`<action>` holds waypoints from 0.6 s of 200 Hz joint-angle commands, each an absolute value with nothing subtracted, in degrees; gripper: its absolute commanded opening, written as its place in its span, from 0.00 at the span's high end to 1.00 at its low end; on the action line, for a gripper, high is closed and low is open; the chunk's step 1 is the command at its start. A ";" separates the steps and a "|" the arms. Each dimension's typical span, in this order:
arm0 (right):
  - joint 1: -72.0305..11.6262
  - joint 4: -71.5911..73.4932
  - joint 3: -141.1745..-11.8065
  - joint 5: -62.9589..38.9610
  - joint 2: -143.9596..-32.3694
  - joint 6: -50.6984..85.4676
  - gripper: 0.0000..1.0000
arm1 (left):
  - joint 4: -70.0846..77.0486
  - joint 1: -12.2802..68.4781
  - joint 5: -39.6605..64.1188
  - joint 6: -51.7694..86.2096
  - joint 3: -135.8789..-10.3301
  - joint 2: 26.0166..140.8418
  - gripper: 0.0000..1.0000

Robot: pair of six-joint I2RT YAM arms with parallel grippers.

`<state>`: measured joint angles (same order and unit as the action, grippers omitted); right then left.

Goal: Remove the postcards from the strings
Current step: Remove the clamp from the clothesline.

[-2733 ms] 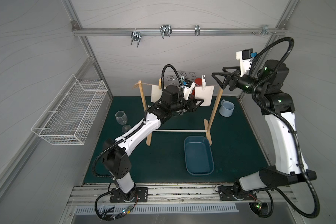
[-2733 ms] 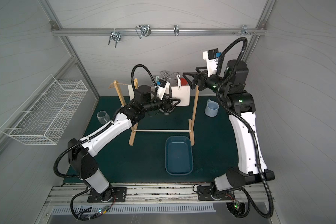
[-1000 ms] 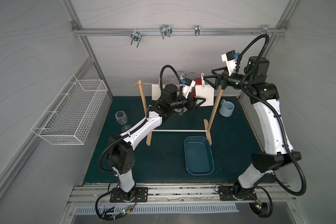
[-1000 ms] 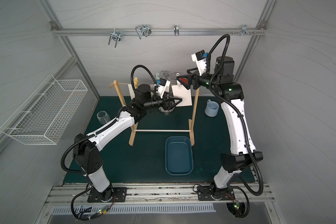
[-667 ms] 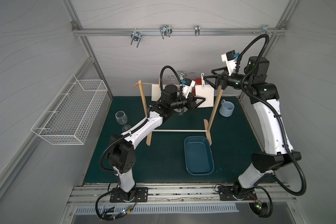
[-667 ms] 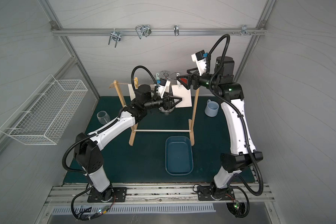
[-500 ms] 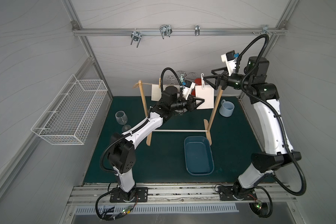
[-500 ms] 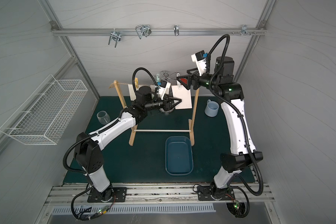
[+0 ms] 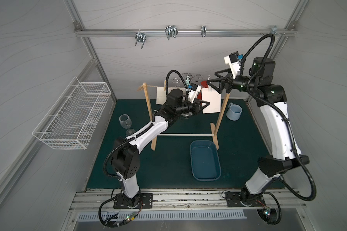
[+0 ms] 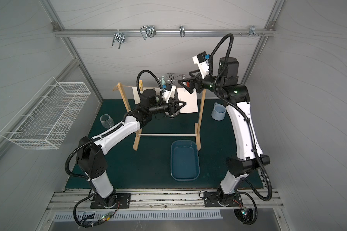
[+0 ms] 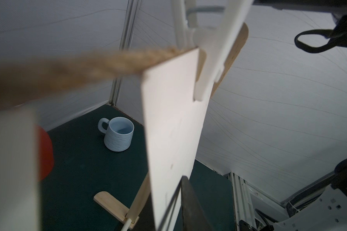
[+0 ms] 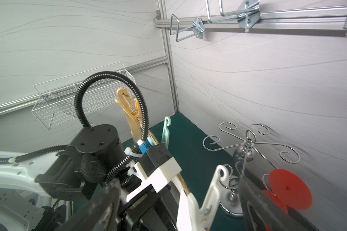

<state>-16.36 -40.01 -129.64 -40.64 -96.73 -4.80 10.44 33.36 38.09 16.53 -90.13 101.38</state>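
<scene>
The string [image 9: 151,86], a tan rope [image 11: 88,66], spans two wooden posts. The right postcard [image 9: 211,101] [image 10: 189,103] [image 11: 172,130] hangs from it under a white clothespin [image 11: 208,60] [image 12: 213,192]. My left gripper [image 9: 207,103] [image 10: 184,103] is shut on this card's near side edge; one dark finger [image 11: 190,204] lies against the card, the other is hidden behind it. My right gripper [image 9: 211,78] [image 12: 180,210] stands open, its fingers either side of the white clothespin. A second postcard [image 9: 160,96] hangs at the left under an orange clothespin [image 12: 129,110].
A blue tray [image 9: 205,160] lies in front of the rack's white crossbar [image 9: 184,135]. A pale blue mug [image 9: 234,112] stands to the right, a wine glass [image 9: 125,121] to the left. A metal hook stand [image 12: 246,152] and red disc [image 12: 284,190] are behind the rope. A wire basket [image 9: 72,116] hangs on the left wall.
My left gripper's jaws have closed onto the right postcard's edge. The right arm, which earlier swung in toward the white clothespin, has edged further left over the last second.
</scene>
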 commanded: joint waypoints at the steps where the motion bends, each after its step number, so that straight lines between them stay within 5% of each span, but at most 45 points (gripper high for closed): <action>1: -16.96 -42.96 -130.78 -39.32 -97.64 -6.86 0.08 | 10.68 33.07 37.46 15.17 -90.00 98.79 0.85; 120: -16.96 -47.32 -131.11 -40.55 -99.73 -9.01 0.07 | 6.94 33.11 35.33 10.47 -90.13 97.91 0.92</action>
